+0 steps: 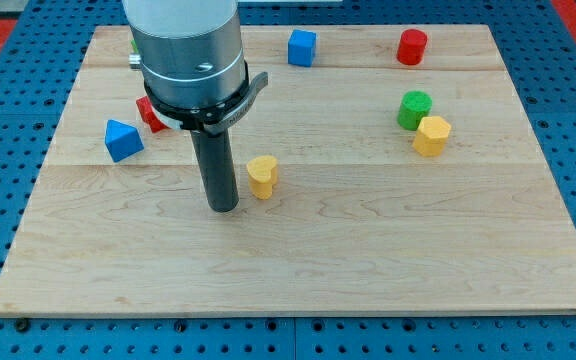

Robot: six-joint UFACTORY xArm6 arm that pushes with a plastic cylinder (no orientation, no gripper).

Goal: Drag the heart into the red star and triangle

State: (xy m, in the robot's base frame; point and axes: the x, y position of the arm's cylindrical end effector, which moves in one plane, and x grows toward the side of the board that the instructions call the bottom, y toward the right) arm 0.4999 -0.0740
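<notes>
Your tip (pixel 224 208) is down on the wooden board (pixel 298 280), just to the view's left of the yellow heart (pixel 262 176), close but I can't tell if it's actually touching. No jaws here to spread or pinch, it's just a bare rod, so nothing is being held.

The heart sits near the middle of the board. The red star (pixel 149 115) is up and to the view's left, mostly hidden behind the arm's body, and the blue triangle (pixel 122 139) is just beside it, a bit lower and further left.

Looks to me like you're still lining up, not pushing yet. Problem is you're on the wrong side: shoving from here would send the heart toward the view's right, away from the pair. You probably want to loop around to the heart's lower right side, then push up and left.

The blue cube (pixel 302 47), red cylinder (pixel 412 47), green cylinder (pixel 414 109) and yellow hexagon (pixel 431 135) are all well out of the way.
</notes>
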